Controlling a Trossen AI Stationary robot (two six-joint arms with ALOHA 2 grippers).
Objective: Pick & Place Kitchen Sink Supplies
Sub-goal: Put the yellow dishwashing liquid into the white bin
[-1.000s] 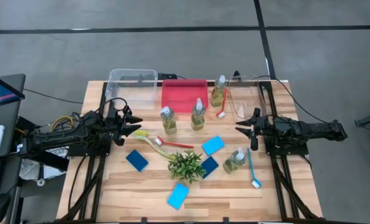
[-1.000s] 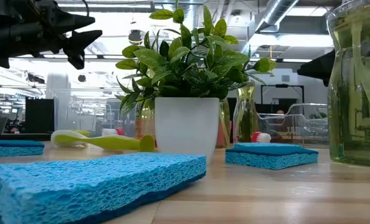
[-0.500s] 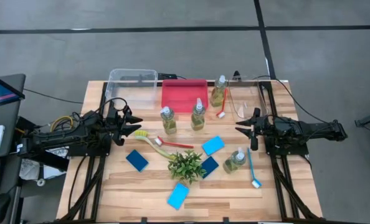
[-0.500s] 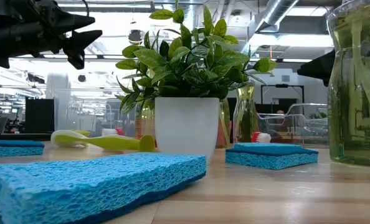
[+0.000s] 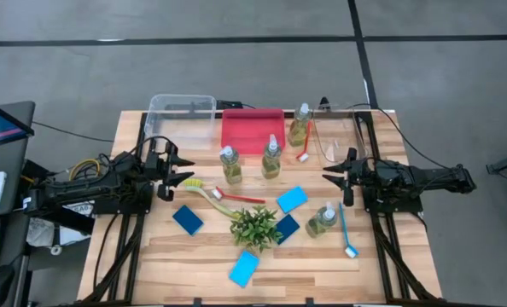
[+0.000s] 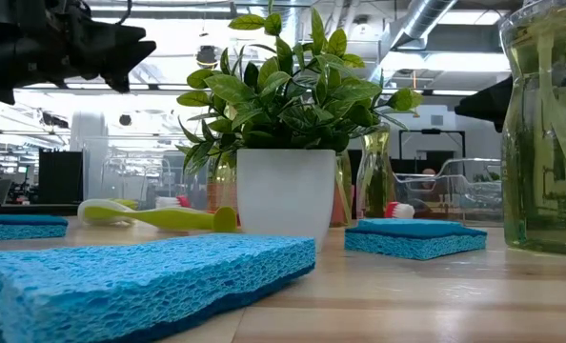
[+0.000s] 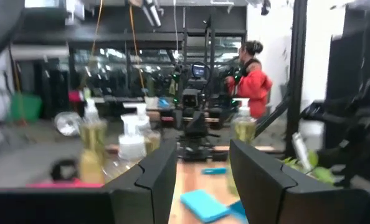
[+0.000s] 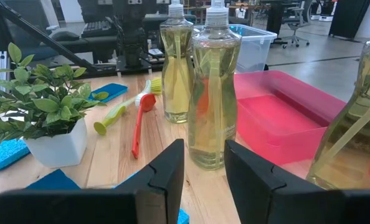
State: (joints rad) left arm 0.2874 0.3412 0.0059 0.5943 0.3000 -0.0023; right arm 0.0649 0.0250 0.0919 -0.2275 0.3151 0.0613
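Note:
Both my grippers hover open above the table and hold nothing. My left gripper [image 5: 187, 170] [image 7: 202, 149] is at the left edge, pointing at the yellow brush [image 5: 204, 189]. My right gripper [image 5: 326, 176] [image 8: 204, 149] is at the right edge, facing two upright bottles [image 8: 213, 87] [image 8: 176, 65]. A third bottle [image 5: 300, 124] stands by the far bins. Another [image 5: 322, 221] stands near the blue brush [image 5: 346, 230]. A red brush [image 5: 241, 198] lies beside the yellow one. Light-blue sponges [image 5: 292, 199] [image 5: 245, 268] and dark-blue sponges [image 5: 187, 219] [image 5: 286, 228] lie flat around the plant.
A small potted plant [image 5: 255, 226] stands mid-table among the sponges. At the far edge there are a clear bin [image 5: 183, 115], a red bin [image 5: 253, 130] and another clear bin [image 5: 335, 141]. A person in red [image 7: 253, 84] stands in the room beyond the table.
My left gripper has rolled about its own pointing line while staying in place; its fingers stand at a different angle in the low and high views. Nothing on the table has moved.

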